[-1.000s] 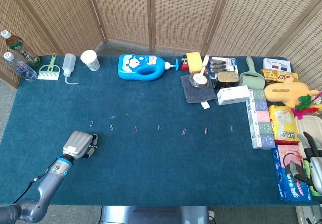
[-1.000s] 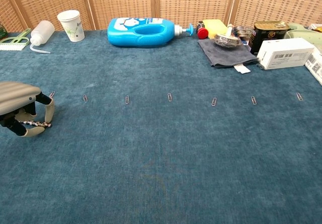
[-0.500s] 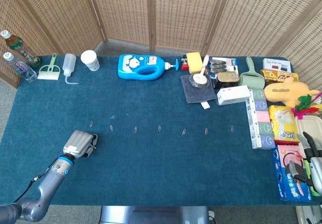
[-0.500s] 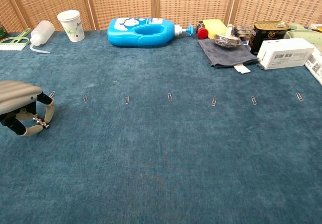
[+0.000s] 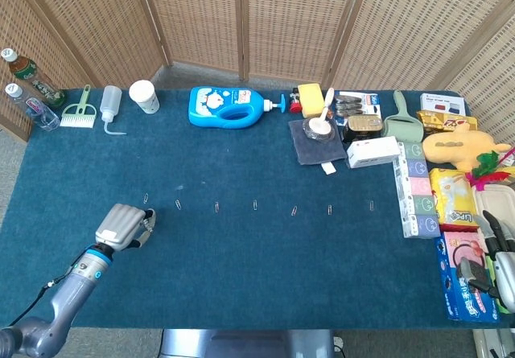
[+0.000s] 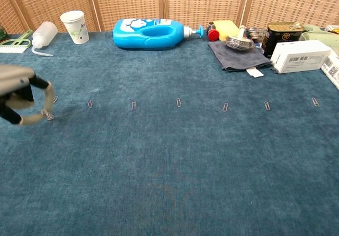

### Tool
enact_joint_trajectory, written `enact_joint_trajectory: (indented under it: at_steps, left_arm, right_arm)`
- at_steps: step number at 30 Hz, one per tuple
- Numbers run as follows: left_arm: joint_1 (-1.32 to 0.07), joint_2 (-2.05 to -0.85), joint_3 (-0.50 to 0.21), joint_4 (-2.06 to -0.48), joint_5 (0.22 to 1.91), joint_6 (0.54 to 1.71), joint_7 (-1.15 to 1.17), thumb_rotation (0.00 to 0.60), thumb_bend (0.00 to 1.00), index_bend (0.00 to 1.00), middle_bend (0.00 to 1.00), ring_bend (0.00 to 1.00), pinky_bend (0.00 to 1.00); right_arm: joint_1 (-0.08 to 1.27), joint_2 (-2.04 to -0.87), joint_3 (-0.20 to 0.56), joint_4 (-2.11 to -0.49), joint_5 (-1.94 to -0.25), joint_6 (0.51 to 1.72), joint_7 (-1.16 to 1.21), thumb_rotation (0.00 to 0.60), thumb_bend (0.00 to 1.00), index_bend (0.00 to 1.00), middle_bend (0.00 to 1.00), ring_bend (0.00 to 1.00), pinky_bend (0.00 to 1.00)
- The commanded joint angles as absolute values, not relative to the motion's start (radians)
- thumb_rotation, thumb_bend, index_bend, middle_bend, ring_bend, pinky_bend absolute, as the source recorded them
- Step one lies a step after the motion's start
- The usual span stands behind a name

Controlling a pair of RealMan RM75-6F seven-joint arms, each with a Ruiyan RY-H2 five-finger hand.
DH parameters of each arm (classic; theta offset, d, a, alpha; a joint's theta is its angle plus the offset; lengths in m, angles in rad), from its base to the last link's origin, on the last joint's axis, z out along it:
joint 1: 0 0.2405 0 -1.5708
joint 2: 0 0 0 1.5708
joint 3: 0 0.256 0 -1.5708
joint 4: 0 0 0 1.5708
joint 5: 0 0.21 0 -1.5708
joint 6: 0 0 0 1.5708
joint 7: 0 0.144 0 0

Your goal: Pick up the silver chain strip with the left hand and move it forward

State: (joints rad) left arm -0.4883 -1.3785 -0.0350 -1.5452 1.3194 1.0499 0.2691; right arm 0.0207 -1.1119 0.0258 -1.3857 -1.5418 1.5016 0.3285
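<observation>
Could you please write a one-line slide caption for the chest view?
Left hand pinches the silver chain strip beside a row of paper clips.

We see both views evenly and brightly lit, with soft, faint shadows and no strong glare. The head view stays sharp throughout. In the chest view the left hand [image 6: 21, 95] smears with motion blur at the left edge.

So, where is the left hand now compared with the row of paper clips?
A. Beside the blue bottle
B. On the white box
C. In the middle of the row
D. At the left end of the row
D: the left hand sits at the left end of the paper clips, pinching the chain.
</observation>
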Motion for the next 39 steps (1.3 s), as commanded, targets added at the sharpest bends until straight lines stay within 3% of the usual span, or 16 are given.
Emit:
enact_joint_trajectory:
  at_steps: [1, 13, 39]
  left_arm:
    - [-0.476, -1.331, -0.061, -1.579, 1.357, 1.099, 0.176, 0.6, 0.46, 0.63, 1.0, 1.0, 1.0]
    - [-0.499, -1.306, -0.116, -1.505, 1.312, 1.058, 0.022, 0.6, 0.46, 0.63, 1.0, 1.0, 1.0]
    - [-0.522, -1.392, -0.101, -1.337, 1.272, 0.979, -0.006, 0.6, 0.46, 0.63, 1.0, 1.0, 1.0]
  right_arm:
    - [0.022, -1.109, 0.026, -1.392, -1.546, 1.506, 0.325, 0.501, 0.51, 0.0, 0.0, 0.0, 0.0]
    - [0.019, -1.1, 0.027, -1.416, -1.542, 1.508, 0.309, 0.501, 0.51, 0.0, 0.0, 0.0, 0.0]
    - [0.018, -1.099, 0.032, -1.45, -1.516, 1.491, 0.261, 0.5, 0.51, 0.0, 0.0, 0.0, 0.0]
